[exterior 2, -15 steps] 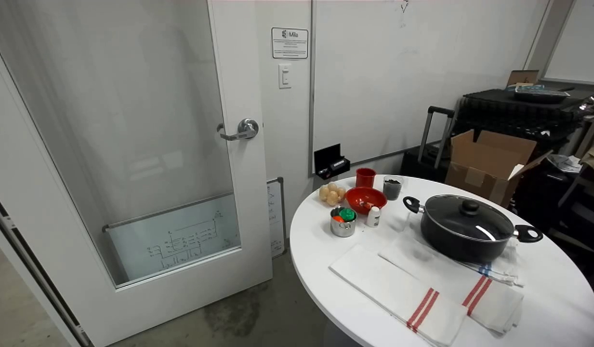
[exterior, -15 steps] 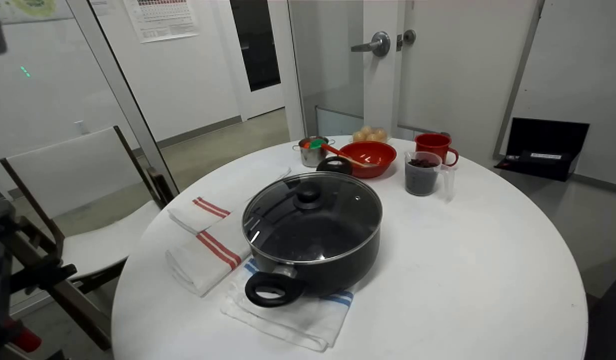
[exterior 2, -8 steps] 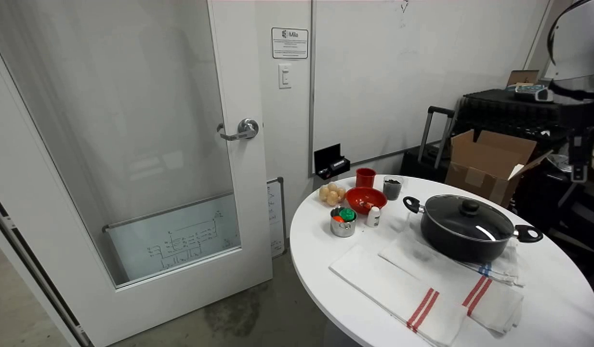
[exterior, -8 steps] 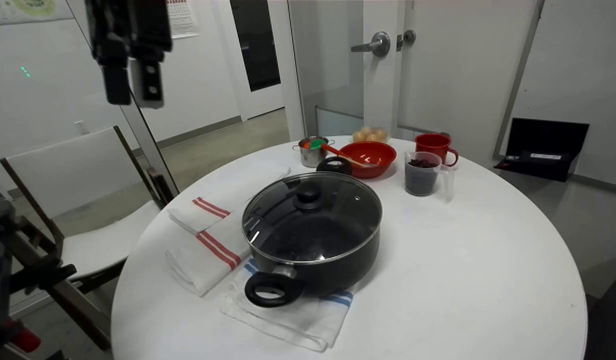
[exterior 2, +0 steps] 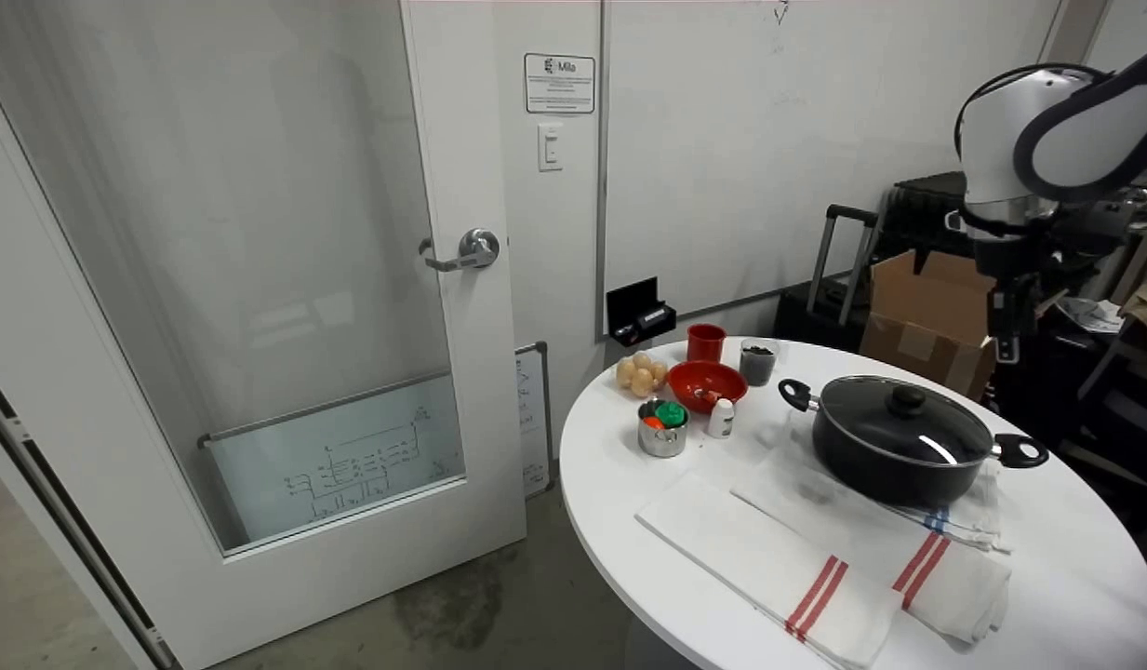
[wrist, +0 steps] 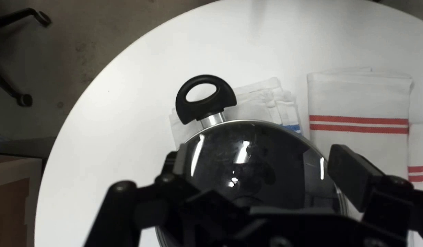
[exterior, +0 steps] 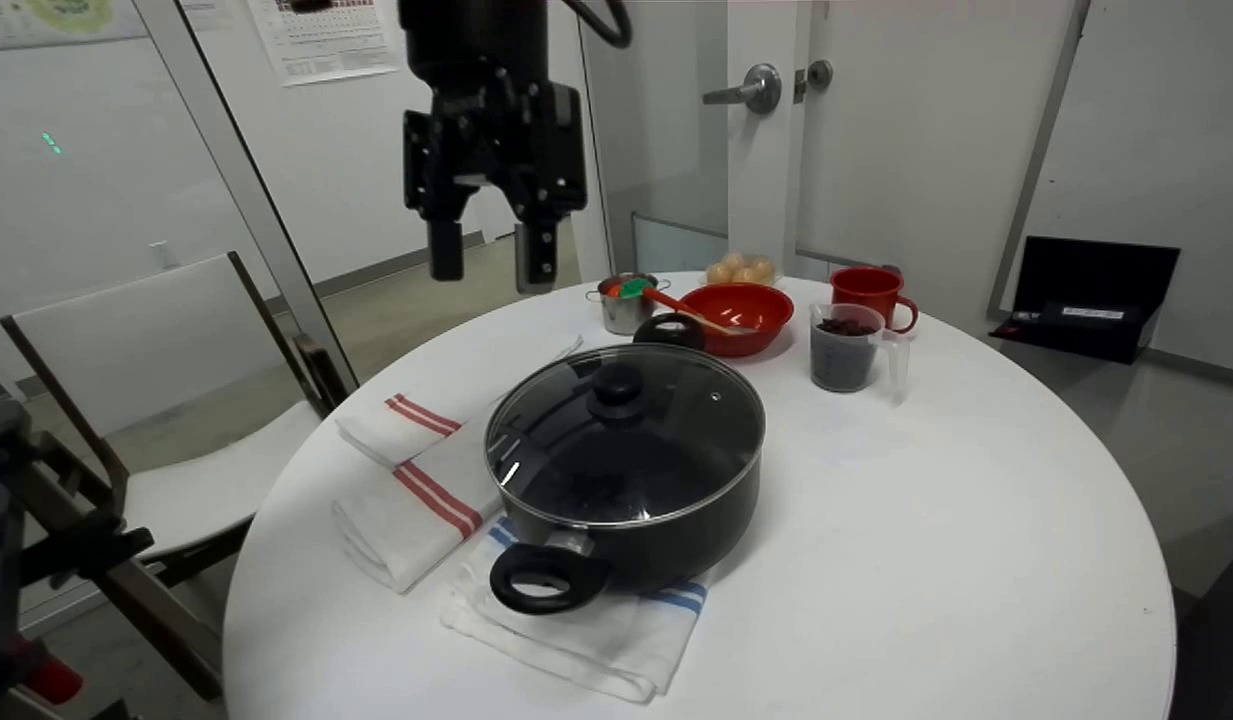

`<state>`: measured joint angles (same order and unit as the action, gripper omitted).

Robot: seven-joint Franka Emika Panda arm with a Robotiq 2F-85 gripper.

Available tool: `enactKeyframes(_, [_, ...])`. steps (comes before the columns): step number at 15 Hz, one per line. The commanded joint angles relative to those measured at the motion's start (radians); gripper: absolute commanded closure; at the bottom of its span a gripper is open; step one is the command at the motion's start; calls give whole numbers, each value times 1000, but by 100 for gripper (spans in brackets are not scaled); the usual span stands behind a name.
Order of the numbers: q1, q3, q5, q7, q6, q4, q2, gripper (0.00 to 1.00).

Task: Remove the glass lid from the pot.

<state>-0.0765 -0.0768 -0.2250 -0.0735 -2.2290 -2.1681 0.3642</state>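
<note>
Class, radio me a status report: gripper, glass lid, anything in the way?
Gripper open, empty, not touching the glass lid. Lid resting on the black pot, black knob up. Nothing seen between gripper and knob.

In an exterior view, 1 glazed door (exterior 2: 257, 307) stands at 9 o'clock, light switch (exterior 2: 550, 147) at 12, dark-patched floor (exterior 2: 471, 614) at 7.

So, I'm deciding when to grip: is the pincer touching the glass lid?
Apart. Both exterior views show a gap. In an exterior view, the open pincer hangs in the air, away from the glass lid, with white table visible between them.
</note>
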Motion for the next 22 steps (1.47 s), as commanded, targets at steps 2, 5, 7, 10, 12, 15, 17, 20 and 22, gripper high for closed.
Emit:
enactKeyframes(2, [-20,-4,16,-36,-20,192,182,0])
enactKeyframes(5, [-39,6,40,-58,-25,279,260,0])
enactKeyframes(7, [-49,13,53,-75,-28,332,309,0])
enactKeyframes(10, [-55,27,75,-94,-24,397,373,0])
enactKeyframes(12, [-55,35,85,-103,-17,432,409,0])
enactKeyframes(15, [-55,44,98,-111,-10,469,452,0])
enactKeyframes(17, [-56,46,103,-116,-5,489,476,0])
enactKeyframes(20, [-55,46,104,-117,0,512,507,0])
enactKeyframes(22, [-55,47,103,-118,1,522,521,0])
